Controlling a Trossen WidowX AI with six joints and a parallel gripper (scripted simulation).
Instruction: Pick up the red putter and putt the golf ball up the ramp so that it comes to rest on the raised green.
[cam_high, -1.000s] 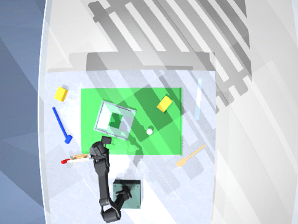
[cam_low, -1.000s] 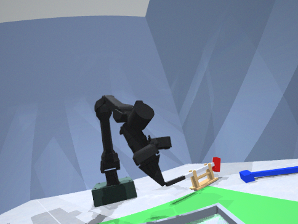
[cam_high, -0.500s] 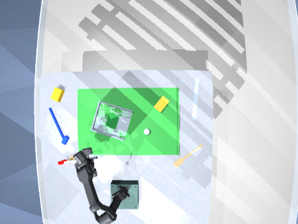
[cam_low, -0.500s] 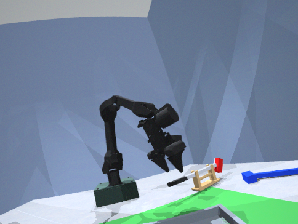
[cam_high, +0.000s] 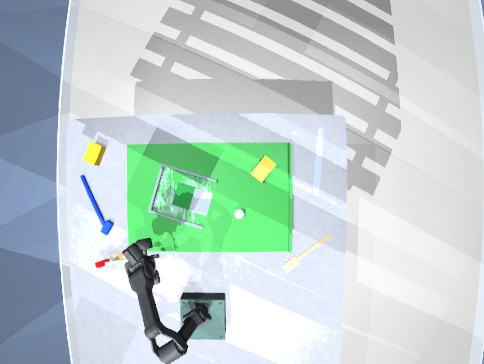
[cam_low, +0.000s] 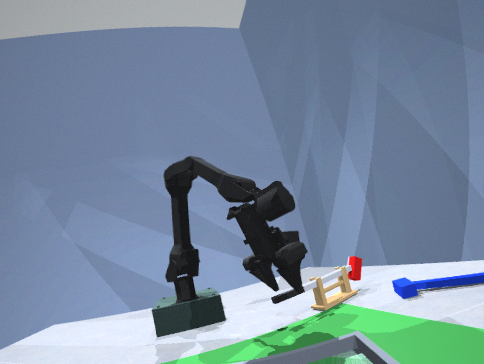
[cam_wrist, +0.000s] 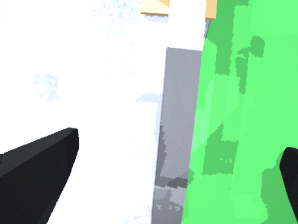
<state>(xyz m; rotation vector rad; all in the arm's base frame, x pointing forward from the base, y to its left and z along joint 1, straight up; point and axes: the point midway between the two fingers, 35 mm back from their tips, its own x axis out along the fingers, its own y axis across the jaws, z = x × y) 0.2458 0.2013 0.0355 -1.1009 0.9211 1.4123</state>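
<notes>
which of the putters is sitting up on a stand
The red putter: it rests across a small wooden stand beside the open hand. The blue putter and tan putter lie flat on the table.

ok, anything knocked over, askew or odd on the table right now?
Nothing stands out. The red putter lies across its wooden stand, the ball sits on the green mat, and the open tool hovers at the putter's dark grip, holding nothing.
</notes>
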